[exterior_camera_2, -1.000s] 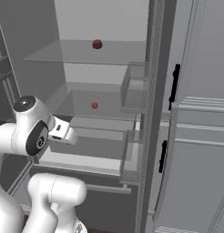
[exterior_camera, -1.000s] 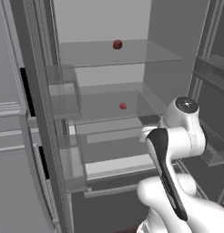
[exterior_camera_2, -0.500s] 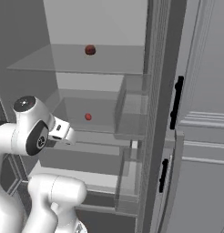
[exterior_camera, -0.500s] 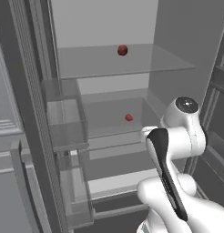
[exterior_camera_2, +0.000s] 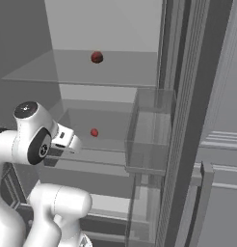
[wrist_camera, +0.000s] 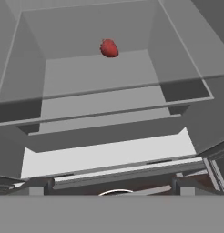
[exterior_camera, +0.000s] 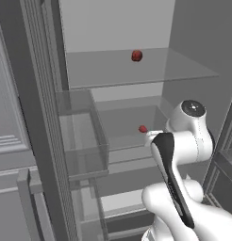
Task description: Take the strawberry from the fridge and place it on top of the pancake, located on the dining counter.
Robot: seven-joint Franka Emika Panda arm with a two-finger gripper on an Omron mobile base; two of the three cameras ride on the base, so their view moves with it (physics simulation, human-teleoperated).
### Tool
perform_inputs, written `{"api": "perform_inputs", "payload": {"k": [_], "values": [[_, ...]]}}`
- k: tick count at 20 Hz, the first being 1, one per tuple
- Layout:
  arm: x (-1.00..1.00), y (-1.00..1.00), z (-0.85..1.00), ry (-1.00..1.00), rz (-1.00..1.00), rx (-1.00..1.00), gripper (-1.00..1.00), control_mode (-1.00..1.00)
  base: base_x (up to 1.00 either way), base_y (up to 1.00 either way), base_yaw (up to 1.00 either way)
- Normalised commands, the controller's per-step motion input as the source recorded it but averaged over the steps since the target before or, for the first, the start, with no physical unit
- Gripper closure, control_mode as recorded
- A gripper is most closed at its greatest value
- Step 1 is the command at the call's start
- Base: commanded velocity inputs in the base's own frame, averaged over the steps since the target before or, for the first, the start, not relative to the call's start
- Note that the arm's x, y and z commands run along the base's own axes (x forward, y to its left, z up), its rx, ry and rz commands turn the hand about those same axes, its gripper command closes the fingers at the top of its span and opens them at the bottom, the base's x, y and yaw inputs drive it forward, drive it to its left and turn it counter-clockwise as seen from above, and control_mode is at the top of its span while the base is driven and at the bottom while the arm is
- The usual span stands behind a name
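Glass shelves inside open fridge (exterior_camera: 37, 94) — two small red items on them. Darker red one (exterior_camera: 136, 55) on upper shelf (exterior_camera: 174, 70), toward back. Strawberry (exterior_camera: 143, 128) on lower shelf (exterior_camera_2: 111, 125), mid-depth, well apart from walls; hand view shows it (wrist_camera: 109, 48) alone on glass, ahead of pincer. Clear door bins (exterior_camera: 82, 136) beside shelves. Pincer — jaws fully spread, nothing held, short of strawberry, not touching it. White arm (exterior_camera: 184, 155) in front of lower shelf.

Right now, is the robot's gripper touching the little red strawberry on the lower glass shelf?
Apart. The hand view shows the small red strawberry far back on the glass shelf, with bare shelf between it and the camera on the hand.
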Motion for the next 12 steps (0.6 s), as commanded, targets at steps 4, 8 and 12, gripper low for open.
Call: {"api": "perform_inputs", "payload": {"k": [4, 8, 12], "values": [[0.0, 0.0, 0.0, 0.0, 0.0, 0.0, -1.0, 1.0, 0.83, 0.0, 0.0], [0.0, 0.0, 0.0, 0.0, 0.0, 0.0, -1.0, 1.0, 0.75, 0.0, 0.0], [0.75, -0.02, 0.0, 0.0, 0.0, 0.0, -1.0, -1.0, 0.17, 0.0, 0.0]]}}
